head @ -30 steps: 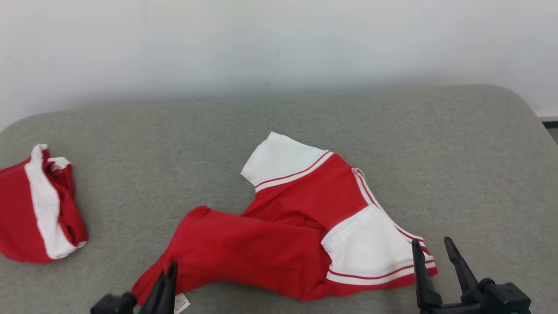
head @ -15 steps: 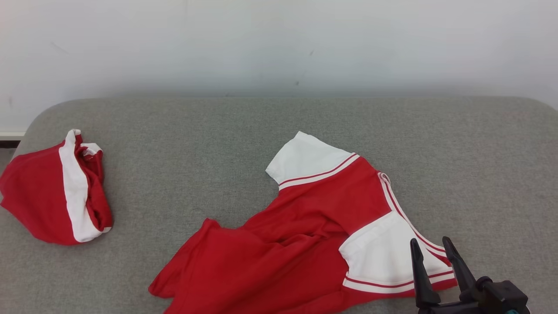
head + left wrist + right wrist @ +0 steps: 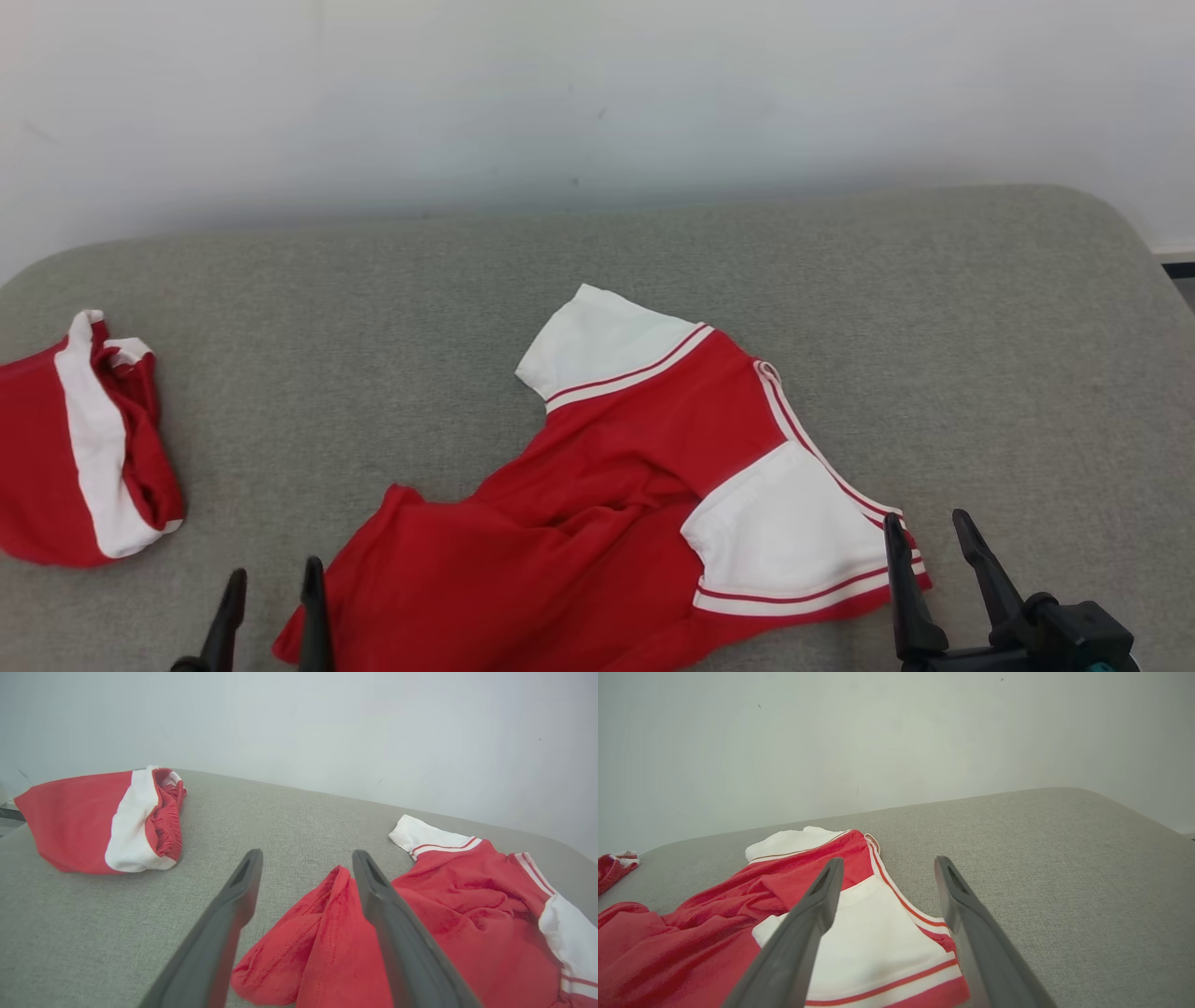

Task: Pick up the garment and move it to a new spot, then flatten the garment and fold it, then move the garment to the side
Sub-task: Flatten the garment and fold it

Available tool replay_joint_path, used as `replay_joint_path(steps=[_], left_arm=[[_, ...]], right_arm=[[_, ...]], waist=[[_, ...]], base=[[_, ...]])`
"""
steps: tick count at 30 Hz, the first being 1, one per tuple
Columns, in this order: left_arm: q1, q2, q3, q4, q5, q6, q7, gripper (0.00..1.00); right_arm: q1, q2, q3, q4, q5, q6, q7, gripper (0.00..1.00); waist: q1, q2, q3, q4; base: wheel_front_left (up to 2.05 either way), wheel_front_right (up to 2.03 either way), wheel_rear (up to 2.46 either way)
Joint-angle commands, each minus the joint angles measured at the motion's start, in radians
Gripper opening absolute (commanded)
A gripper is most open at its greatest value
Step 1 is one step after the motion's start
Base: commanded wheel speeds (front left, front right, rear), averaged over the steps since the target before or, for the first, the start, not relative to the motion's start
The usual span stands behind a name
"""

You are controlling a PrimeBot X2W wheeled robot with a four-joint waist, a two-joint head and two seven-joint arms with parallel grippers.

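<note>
Head view: a red shirt (image 3: 597,532) of soft knit cloth lies crumpled in the lower middle of the frame on a grey woven cushion (image 3: 373,299) with rounded corners. Its two short sleeves are white with thin red stripes at the cuffs; the body is bunched into loose folds toward the lower left. At the left edge sits another garment (image 3: 56,467), red with a white band, in a rumpled heap well apart from the shirt. A plain white wall (image 3: 597,93) fills the top. The left gripper (image 3: 274,571) rises at the bottom left, its fingers spread wide and holding nothing, just beside the shirt's hem. The right gripper (image 3: 926,518) at the lower right is likewise spread and empty, next to the nearer white sleeve (image 3: 794,523).

Left wrist view: the left gripper (image 3: 307,854) stands wide apart, and a raised fold of the shirt (image 3: 458,905) shows between its fingers, unclamped; I cannot tell whether it touches.

Right wrist view: the right gripper (image 3: 888,861) is wide apart over the smooth white sleeve (image 3: 878,938).
</note>
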Motion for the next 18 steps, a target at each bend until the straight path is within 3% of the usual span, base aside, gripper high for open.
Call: replay_joint_path(steps=[1,11,18], left_arm=[[-0.018,-0.003,0.011,0.001,0.013,0.001,-0.005,1.00],[-0.056,-0.036,0.099,-0.003,0.074,-0.022,-0.006,1.00],[-0.070,-0.055,0.122,0.007,0.102,-0.050,-0.005,1.00]], right_arm=[[-0.006,-0.006,-0.002,0.002,-0.004,-0.002,-0.001,1.00],[-0.013,-0.013,-0.010,0.018,-0.011,-0.002,-0.001,1.00],[-0.089,-0.066,0.032,0.063,-0.020,-0.002,-0.001,1.00]], waist=[[0.0000,0.0000,0.002,-0.018],[0.0000,0.0000,0.002,-0.047],[0.0000,0.0000,0.008,-0.027]], base=[[0.00,0.00,0.00],[0.00,0.00,0.00],[0.00,0.00,0.00]])
